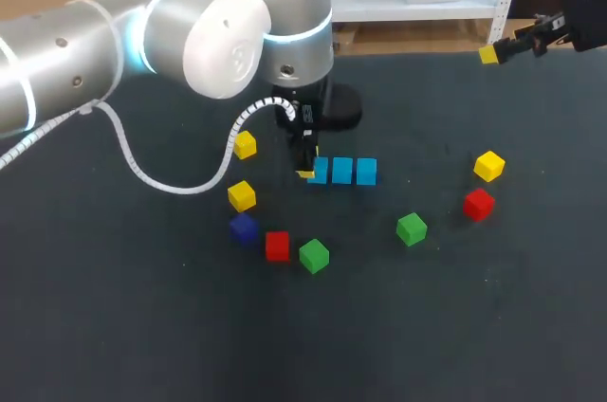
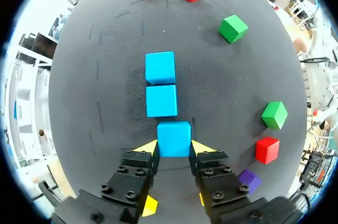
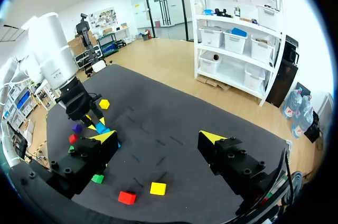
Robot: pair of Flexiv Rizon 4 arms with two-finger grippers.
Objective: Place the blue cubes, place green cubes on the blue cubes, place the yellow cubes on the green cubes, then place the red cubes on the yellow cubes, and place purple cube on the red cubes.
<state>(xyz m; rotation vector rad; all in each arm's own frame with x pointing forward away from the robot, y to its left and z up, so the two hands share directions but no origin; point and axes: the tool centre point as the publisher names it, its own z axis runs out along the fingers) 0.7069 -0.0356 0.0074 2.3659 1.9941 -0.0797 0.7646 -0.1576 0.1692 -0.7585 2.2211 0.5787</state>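
Three blue cubes lie in a row mid-table (image 1: 342,171). My left gripper (image 1: 305,165) stands over the row's left end, and in the left wrist view it (image 2: 174,147) is shut on the nearest blue cube (image 2: 174,138), a yellow tip against each side. The other two blue cubes (image 2: 161,100) (image 2: 160,67) sit ahead in line. Green cubes (image 1: 314,255) (image 1: 412,228), yellow cubes (image 1: 246,145) (image 1: 242,195) (image 1: 489,166), red cubes (image 1: 277,246) (image 1: 479,204) and a purple cube (image 1: 244,228) lie loose around. My right gripper (image 1: 493,53) (image 3: 158,137) hangs open and empty, high at the far right.
The left arm's white cable (image 1: 180,184) hangs low over the table's left side, close to the two yellow cubes there. The near part of the dark table (image 1: 303,345) holds no cubes.
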